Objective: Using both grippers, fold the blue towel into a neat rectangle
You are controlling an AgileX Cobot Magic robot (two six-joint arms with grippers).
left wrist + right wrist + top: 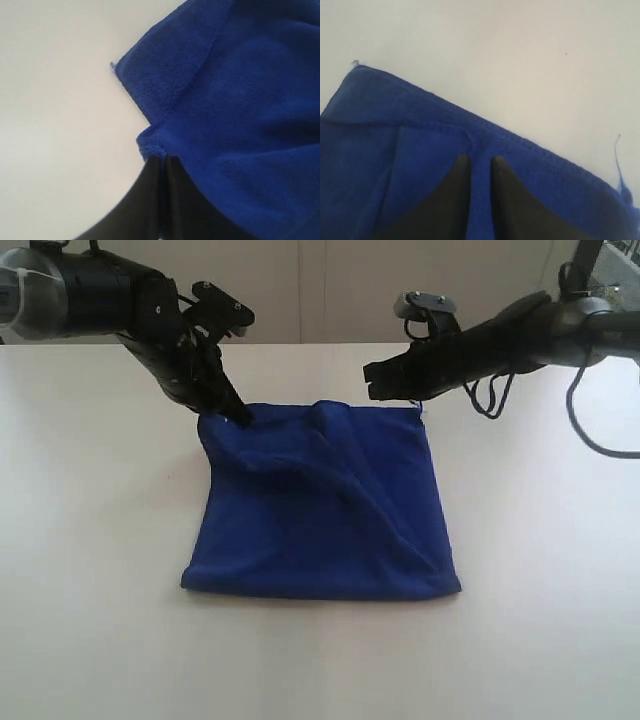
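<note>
Blue towel (pixel 322 515) corner in left tool (pixel 240 419)

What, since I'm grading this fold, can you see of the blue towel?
The blue towel is deep royal-blue plush cloth with a thin hem, lying folded in a rough square on the white table. Its top layer is rumpled, with a diagonal ridge. The left claw pinches its far left corner; the right claw, jaws slightly parted, sits at the far hem near the right corner.
</note>
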